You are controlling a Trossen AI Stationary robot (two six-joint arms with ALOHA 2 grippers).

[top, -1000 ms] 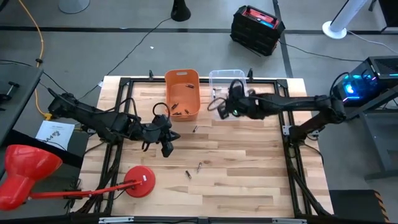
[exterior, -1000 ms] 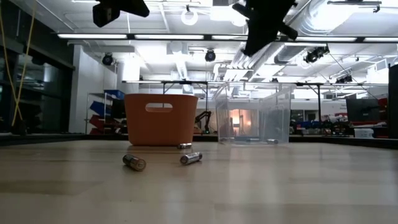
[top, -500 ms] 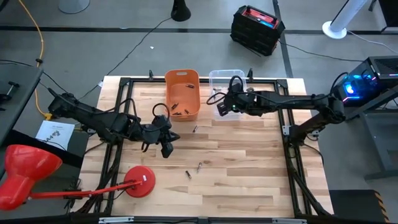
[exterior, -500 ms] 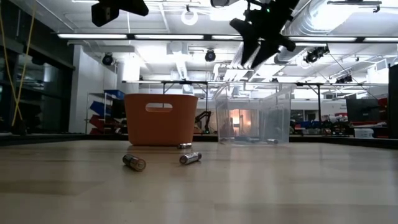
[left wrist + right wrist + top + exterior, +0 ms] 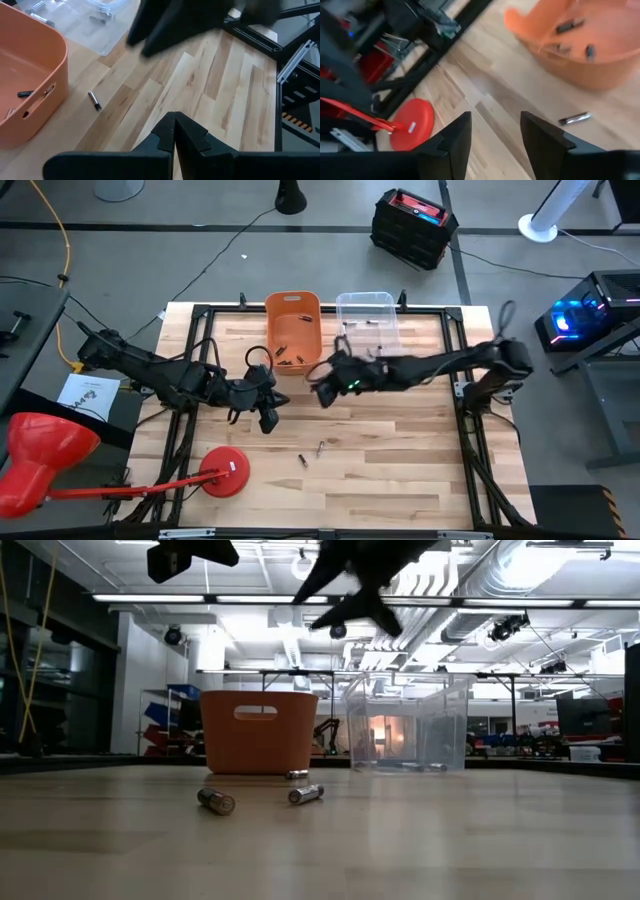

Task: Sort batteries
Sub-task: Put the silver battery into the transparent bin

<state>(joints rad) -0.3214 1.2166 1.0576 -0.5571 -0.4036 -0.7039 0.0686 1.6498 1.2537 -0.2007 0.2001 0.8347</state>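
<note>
Three batteries lie loose on the wooden table: one (image 5: 313, 387) just in front of the orange bin (image 5: 293, 330), two (image 5: 321, 447) (image 5: 301, 460) nearer the front edge. Several more lie inside the orange bin (image 5: 580, 45) and in the clear bin (image 5: 366, 320). My right gripper (image 5: 322, 387) hovers open above the table by the first battery (image 5: 574, 118), holding nothing. My left gripper (image 5: 268, 418) hangs shut over the table's left middle, nothing between its fingers (image 5: 174, 120).
A red disc on a red rod (image 5: 226, 472) lies at the near left corner. The two bins stand side by side at the far edge. Bare wood stretches to the right and front of the loose batteries (image 5: 215, 801) (image 5: 306, 794).
My right gripper has opened its fingers above the clear bin, then swung toward the table's left and near edge, past the orange bin's front. It now hangs over the battery lying there. The batteries on the table have not moved.
</note>
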